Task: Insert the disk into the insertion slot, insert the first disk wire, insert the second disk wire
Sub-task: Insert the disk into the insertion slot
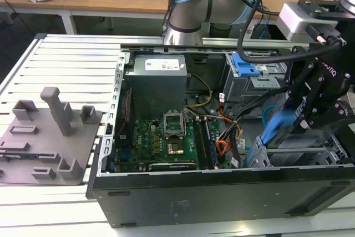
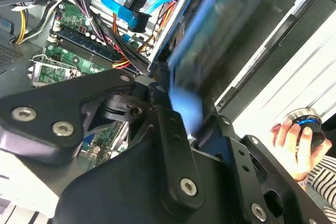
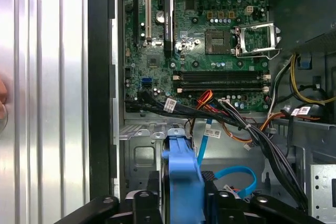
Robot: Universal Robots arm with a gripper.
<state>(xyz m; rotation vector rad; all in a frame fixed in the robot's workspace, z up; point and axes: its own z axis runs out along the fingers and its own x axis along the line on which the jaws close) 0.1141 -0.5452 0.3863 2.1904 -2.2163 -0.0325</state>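
Hand (image 1: 297,116) grips the disk (image 1: 273,129) over the case (image 1: 222,203) on slatted table (image 1: 61,65).

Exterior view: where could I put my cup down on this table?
Bare table lies beyond the grey fixture plate, on the exterior view's left of the computer case. Inside the case, wires and the gripper holding the disk crowd it.

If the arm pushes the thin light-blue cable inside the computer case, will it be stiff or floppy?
Probably floppy but a little springy: the light-blue cable is thin and flat and lies in a loose loop. Likely light, so a push should bend it, not slide it. It may snag on the black wires near it.
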